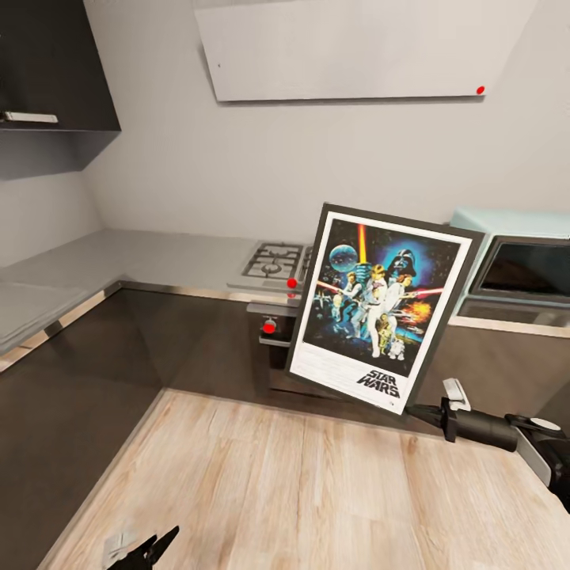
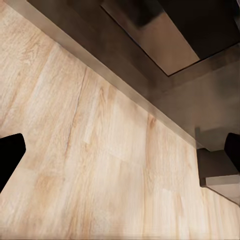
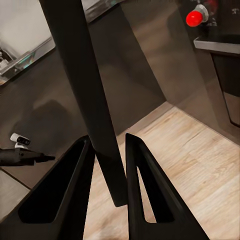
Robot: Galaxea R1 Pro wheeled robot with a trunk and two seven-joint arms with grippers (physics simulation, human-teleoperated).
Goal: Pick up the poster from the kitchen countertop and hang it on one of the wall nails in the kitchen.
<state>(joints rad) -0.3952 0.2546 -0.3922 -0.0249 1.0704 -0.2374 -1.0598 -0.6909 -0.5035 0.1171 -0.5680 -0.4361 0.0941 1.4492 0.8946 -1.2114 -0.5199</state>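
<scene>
Poster [image 1: 378, 307] was clamped at its lower right corner between my right gripper [image 1: 427, 412] fingers [image 3: 140, 185], tilted, held off the kitchen countertop [image 1: 142, 257]. Left gripper [image 1: 154, 546] hung low, fingers apart, over bare wood floor [image 1: 301, 491].

Walls [image 1: 198, 158]: plain pale grey, meeting at a corner on the left.
Floor [image 1: 301, 491]: light wood planks, grain visible; also seen close in the left wrist view [image 2: 100, 165].
Upper cabinet [image 1: 55, 63]: dark, mounted at upper left, with a pale handle on its face.
Extractor hood [image 1: 356, 47]: flat, white, slanted panel high on the back wall, a small red dot near its right corner.
Base cabinets [image 1: 119, 356]: dark, glossy fronts reflecting the floor.
Gas hob [image 1: 273, 265]: steel, with red knobs [image 1: 292, 283] at its front edge and below.
Oven unit [image 1: 514, 269]: pale turquoise casing, dark glass door, at right.
</scene>
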